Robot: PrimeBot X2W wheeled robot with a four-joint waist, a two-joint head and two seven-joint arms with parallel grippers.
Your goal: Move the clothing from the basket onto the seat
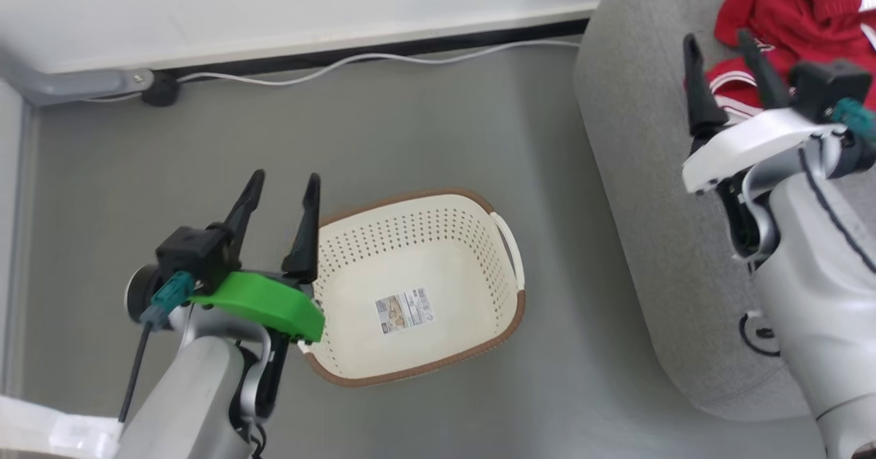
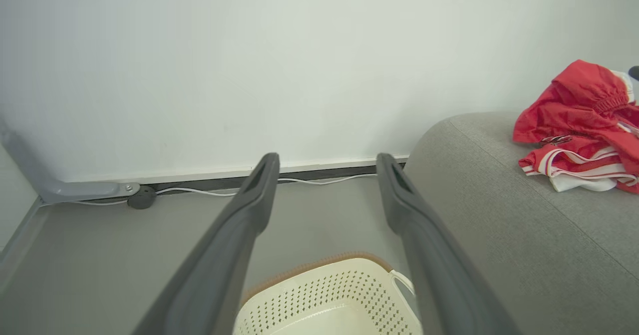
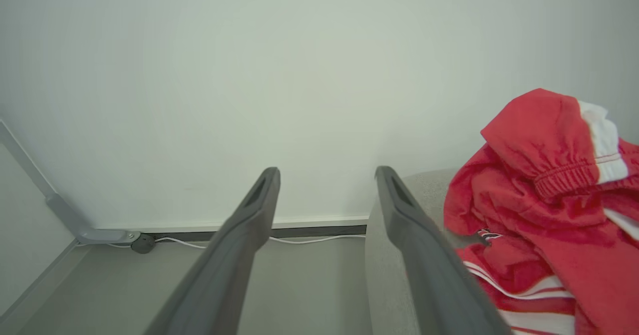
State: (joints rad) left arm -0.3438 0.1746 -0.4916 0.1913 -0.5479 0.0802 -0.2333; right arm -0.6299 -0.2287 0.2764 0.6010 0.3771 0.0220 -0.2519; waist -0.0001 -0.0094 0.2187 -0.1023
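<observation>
Grey floor [image 1: 424,124] ran up to a white wall [image 1: 274,1] in the head view, where the cream-white perforated plastic basket [image 1: 383,240] stood beside the large grey fabric sofa seat [image 1: 636,172]. The soft red, white-striped clothing [image 1: 801,7] lay heaped on that seat. The left gripper [image 1: 285,177] hovered at the basket's edge, fingers spread, holding nothing. The right gripper [image 1: 718,37] hung over the seat near the clothing, likewise parted.

The left wrist view showed that gripper's splayed fingers [image 2: 249,210] above the basket's brown rim.

The right wrist view showed spread fingers [image 3: 249,215], with the clothing just beside them.
</observation>
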